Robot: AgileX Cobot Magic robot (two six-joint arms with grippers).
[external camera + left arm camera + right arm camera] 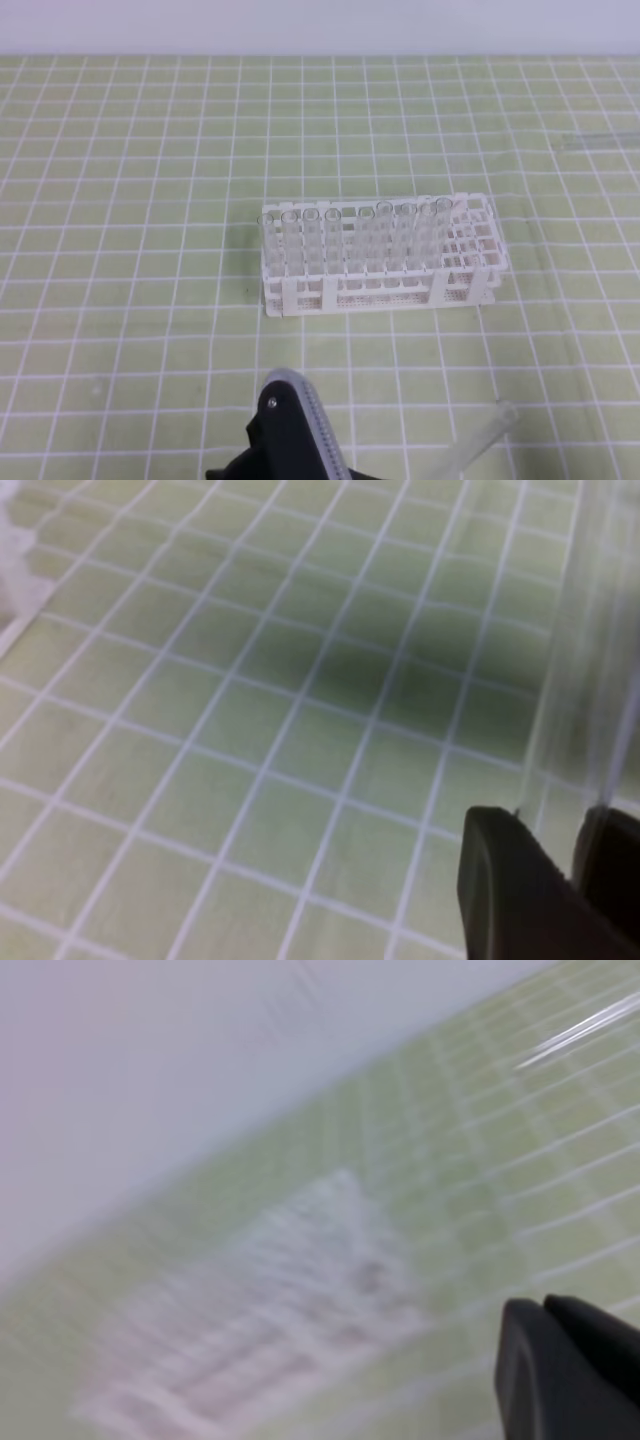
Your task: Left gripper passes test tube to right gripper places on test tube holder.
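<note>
The white test tube holder [378, 290] stands mid-mat with several clear tubes upright in its front row. It shows as a white blur in the right wrist view [280, 1300]. My left arm [295, 425] enters from the bottom edge. In the left wrist view the left gripper [548, 820] is shut on a clear test tube [590, 680] that rises between its black fingers [505, 880]. From above, that test tube [482, 438] slants at the lower right, in front of the holder. The right gripper [548, 1310] has its fingers pressed together on nothing and is outside the exterior view.
A green mat [130, 200] with a white grid covers the table up to a pale wall [320, 25] at the back. A faint clear streak [595, 140] lies on the mat at the far right. The holder's right-hand holes [470, 240] stand without tubes.
</note>
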